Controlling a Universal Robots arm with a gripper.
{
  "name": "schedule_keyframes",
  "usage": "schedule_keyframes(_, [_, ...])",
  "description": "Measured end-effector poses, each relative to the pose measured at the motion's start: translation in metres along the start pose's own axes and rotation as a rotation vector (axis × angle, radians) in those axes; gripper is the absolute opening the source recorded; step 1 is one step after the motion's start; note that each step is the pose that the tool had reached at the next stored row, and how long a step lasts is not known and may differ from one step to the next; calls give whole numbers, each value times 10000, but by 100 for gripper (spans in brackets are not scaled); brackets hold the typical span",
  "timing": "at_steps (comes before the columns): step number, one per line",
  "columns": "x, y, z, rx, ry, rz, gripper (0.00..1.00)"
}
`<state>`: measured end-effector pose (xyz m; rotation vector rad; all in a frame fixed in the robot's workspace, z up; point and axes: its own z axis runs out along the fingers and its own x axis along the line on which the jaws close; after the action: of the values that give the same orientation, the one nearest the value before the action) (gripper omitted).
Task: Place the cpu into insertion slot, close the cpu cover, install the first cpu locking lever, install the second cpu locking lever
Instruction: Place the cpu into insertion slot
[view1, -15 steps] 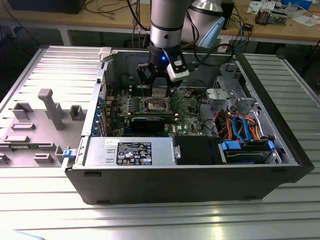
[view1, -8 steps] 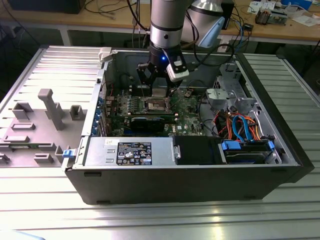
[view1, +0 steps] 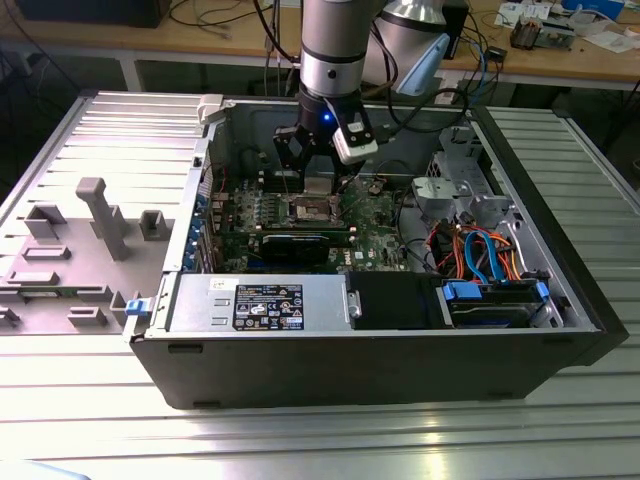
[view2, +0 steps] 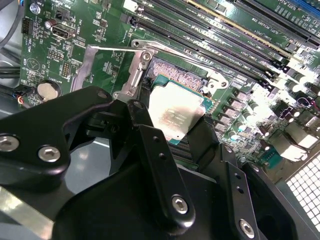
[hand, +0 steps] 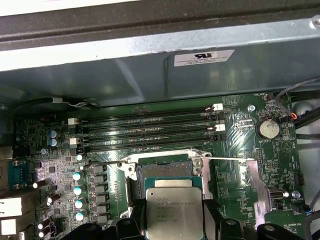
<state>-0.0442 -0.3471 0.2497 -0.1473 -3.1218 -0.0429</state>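
Observation:
My gripper (view1: 318, 168) hangs inside the open computer case, shut on the cpu (view1: 318, 184). In both wrist views the black fingers (view2: 142, 117) clamp opposite edges of the silver-topped cpu (view2: 175, 112) (hand: 173, 212). It hovers slightly tilted just over the near part of the insertion slot (hand: 165, 168) (view2: 176, 75), whose dark pin field shows beyond the chip. The cpu cover (hand: 250, 175) (view2: 89, 60) is swung open and stands to one side of the socket. Thin wire locking levers (hand: 230, 159) stick out unlatched beside the socket.
Long memory slots (hand: 150, 127) run past the socket towards the case wall (hand: 150, 75). A black expansion card (view1: 292, 245) lies in front of the socket, with the power supply (view1: 262, 303) and drive bays (view1: 490, 300) along the case front. Grey fixtures (view1: 100, 215) stand outside on the exterior view's left.

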Motion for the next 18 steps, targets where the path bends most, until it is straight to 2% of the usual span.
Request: schedule_keyframes(18, [0,-1,23,33,-5,84,55])
